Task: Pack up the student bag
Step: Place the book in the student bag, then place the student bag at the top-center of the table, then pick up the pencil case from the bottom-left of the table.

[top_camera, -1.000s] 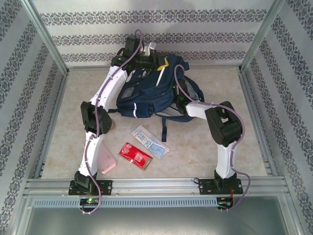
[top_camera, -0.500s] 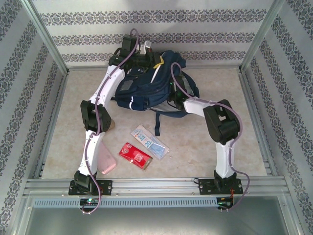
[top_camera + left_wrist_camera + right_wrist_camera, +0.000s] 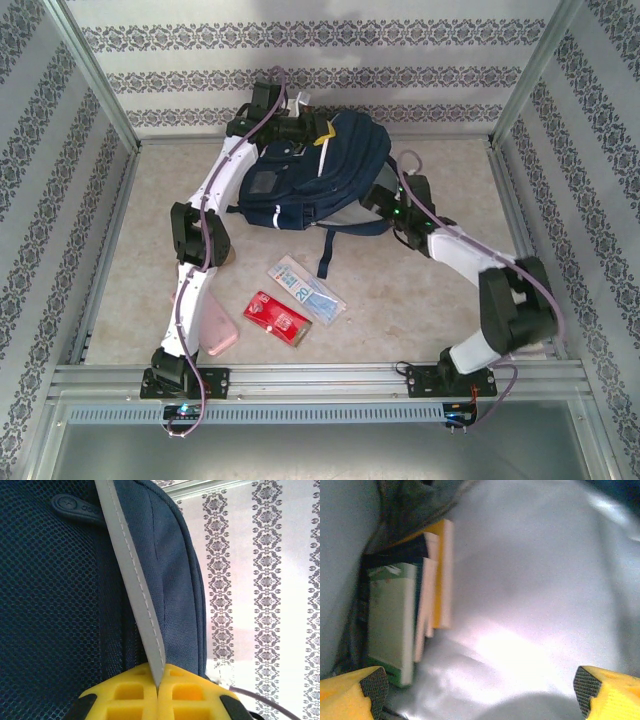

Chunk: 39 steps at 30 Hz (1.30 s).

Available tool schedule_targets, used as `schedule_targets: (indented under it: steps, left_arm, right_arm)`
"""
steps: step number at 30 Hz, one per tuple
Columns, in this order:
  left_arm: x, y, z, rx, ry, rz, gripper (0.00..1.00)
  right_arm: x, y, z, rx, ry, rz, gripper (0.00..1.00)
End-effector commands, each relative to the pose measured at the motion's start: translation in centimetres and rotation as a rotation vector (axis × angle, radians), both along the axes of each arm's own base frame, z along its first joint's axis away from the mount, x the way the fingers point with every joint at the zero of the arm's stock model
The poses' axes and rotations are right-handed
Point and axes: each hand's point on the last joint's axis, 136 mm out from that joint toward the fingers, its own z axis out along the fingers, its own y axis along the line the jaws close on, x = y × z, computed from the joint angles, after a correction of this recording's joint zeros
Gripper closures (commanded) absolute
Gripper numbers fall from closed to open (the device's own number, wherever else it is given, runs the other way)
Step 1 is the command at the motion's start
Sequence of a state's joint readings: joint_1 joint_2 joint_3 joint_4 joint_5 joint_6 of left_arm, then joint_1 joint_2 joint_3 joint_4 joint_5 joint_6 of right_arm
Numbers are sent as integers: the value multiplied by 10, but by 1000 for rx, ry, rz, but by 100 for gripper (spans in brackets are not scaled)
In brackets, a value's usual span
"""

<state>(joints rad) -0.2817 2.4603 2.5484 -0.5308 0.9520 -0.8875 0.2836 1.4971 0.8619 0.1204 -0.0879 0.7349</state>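
At far centre of the tabletop (image 3: 400, 310), the student bag (image 3: 310, 165) sat with its top end toward the far-left corner and its mouth facing right.

Left gripper (image 3: 158, 680): fingers pressed together, pinching a thin grey-white strip (image 3: 135, 595) on the bag's navy fabric. Looked like the only thing holding that end up.

Right gripper (image 3: 480, 682): spread wide and holding nothing, at the bag's right side and aimed into the mouth. The right wrist view showed silvery lining (image 3: 535, 580) and a few books (image 3: 415, 615) standing on edge at the left, blurred.

3 items were loose on the near-left tabletop: a red packet (image 3: 277, 317), a blue-and-white packet (image 3: 306, 290) just beside it, and a pink case (image 3: 218, 335) next to the left arm.

My read on the risks:
- The strip is narrow and slick-looking. If it slides out of the pinch, the bag sags, the mouth closes and the next insert jams.
- The books could topple across the opening if the bag gets jolted.
- A dark strap (image 3: 322, 255) hung toward the near side, so the right arm could snag it and drag the bag.
- Both packets lay flat, so an edge grasp may skid.
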Motion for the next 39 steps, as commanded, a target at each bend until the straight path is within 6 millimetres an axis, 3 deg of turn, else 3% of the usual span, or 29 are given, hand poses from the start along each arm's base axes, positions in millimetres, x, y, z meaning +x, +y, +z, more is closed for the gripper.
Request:
schedule_targets:
  steps: [1, 4, 6, 11, 15, 17, 19, 20, 24, 28, 31, 34, 39]
  left_arm:
    - [14, 7, 14, 5, -94, 37, 90]
    - [12, 8, 4, 46, -73, 51, 59]
    - [7, 9, 9, 77, -80, 63, 48]
    - [-24, 29, 47, 184, -119, 127, 40]
    - [-69, 70, 67, 336, -139, 238, 35]
    - [-99, 89, 67, 382, -145, 274, 29]
    - [-135, 128, 46, 507, -63, 398, 12]
    - [-150, 146, 35, 560, -9, 455, 9]
    - [-228, 214, -20, 778, 261, 619, 0]
    - [-304, 262, -73, 941, 485, 740, 1]
    - [-346, 280, -107, 1027, 639, 744, 1]
    - [-373, 288, -137, 1076, 727, 715, 1]
    - [-394, 292, -171, 1072, 737, 695, 1]
  right_arm:
    - [-19, -12, 47, -122, -140, -17, 5]
    - [-40, -22, 67, -239, -173, -51, 5]
    - [-52, -29, 78, -276, -192, -70, 5]
    - [-76, -15, 93, -311, -230, 28, 5]
    - [-93, 14, 92, -350, -233, 170, 6]
    - [-100, 24, 91, -358, -222, 215, 6]
    - [-106, 31, 90, -368, -218, 246, 7]
    - [-108, 33, 90, -369, -218, 254, 7]
    - [-120, 46, 88, -370, -218, 300, 7]
    - [-131, 52, 80, -378, -202, 328, 7]
    - [-140, 52, 72, -375, -186, 340, 7]
    - [-148, 51, 66, -364, -179, 344, 7]
    - [-158, 44, 62, -337, -180, 334, 7]
